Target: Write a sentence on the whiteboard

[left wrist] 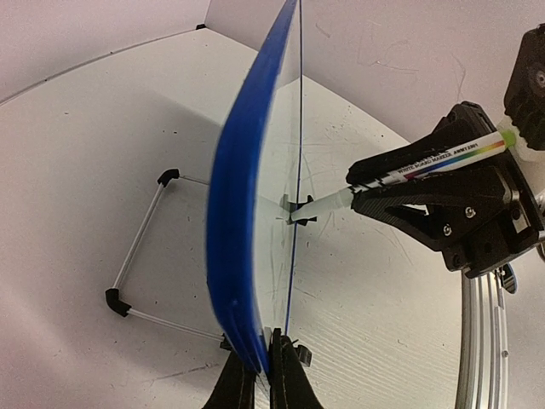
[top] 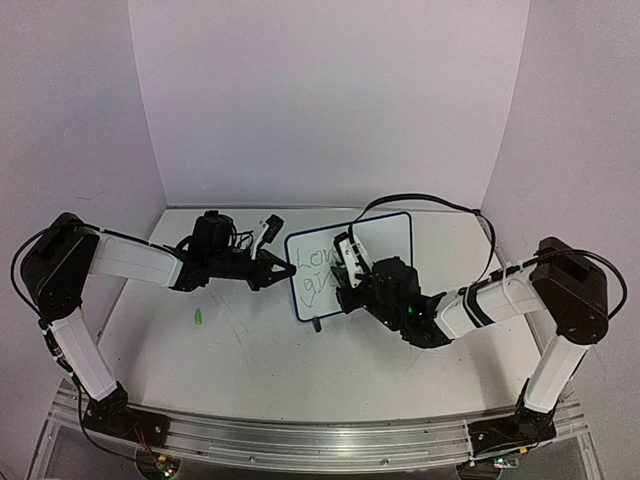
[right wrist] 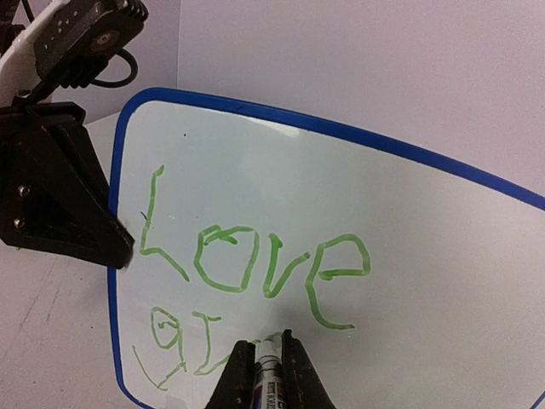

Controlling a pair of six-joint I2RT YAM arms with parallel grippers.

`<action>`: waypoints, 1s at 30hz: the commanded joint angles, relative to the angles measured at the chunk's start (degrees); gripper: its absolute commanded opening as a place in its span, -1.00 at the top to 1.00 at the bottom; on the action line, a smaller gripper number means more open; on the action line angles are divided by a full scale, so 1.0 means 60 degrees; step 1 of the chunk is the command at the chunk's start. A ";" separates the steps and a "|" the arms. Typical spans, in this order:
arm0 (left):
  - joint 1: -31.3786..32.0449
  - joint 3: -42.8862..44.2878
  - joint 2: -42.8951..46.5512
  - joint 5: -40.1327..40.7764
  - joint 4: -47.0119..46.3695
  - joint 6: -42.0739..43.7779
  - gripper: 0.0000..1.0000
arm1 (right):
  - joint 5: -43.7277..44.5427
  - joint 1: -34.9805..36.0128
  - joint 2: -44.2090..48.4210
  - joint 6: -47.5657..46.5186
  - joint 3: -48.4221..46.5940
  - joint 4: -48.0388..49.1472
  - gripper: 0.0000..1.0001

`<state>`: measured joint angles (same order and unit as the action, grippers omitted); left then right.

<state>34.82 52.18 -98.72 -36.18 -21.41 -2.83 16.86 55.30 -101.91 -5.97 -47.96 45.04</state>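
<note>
The whiteboard (top: pixel 385 238) stands upright mid-table, edge-on in the left wrist view (left wrist: pixel 232 213). My left gripper (top: pixel 284 269) is shut on its left rim, jaws clamping the blue edge (left wrist: pixel 262 375). In the right wrist view the board (right wrist: pixel 426 247) carries the sentence in green: "Love" (right wrist: pixel 255 260) above a started second line (right wrist: pixel 174 341). My right gripper (right wrist: pixel 269 358) is shut on a white marker (right wrist: pixel 271 366), whose tip touches the board below "Love". The marker (left wrist: pixel 426 164) and right gripper (left wrist: pixel 362 192) also show in the left wrist view. In the top view the right gripper (top: pixel 346 278) covers part of the writing.
A small green marker cap (top: pixel 199 317) lies on the table left of the board. The board's wire stand with black feet (left wrist: pixel 136 256) sticks out behind it. White walls enclose the table at back and sides. A black cable (top: pixel 430 203) arcs over the board.
</note>
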 commanded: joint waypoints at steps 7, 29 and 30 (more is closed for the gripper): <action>0.0013 0.0250 -0.0181 0.0386 0.0375 0.0911 1.00 | 0.0188 0.0007 0.0115 0.0146 0.0176 -0.0060 1.00; 0.0013 0.0269 -0.0198 0.0662 0.0554 0.1084 1.00 | -0.0713 -0.0517 0.1545 -0.1129 0.1114 0.0372 1.00; 0.0013 0.0261 -0.0188 0.0694 0.0561 0.1107 1.00 | -0.0760 -0.0510 0.1557 -0.1143 0.1125 0.0385 1.00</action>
<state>35.16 52.51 -98.72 -36.44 -21.23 -1.27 14.47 51.89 -92.04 -10.59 -40.05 45.74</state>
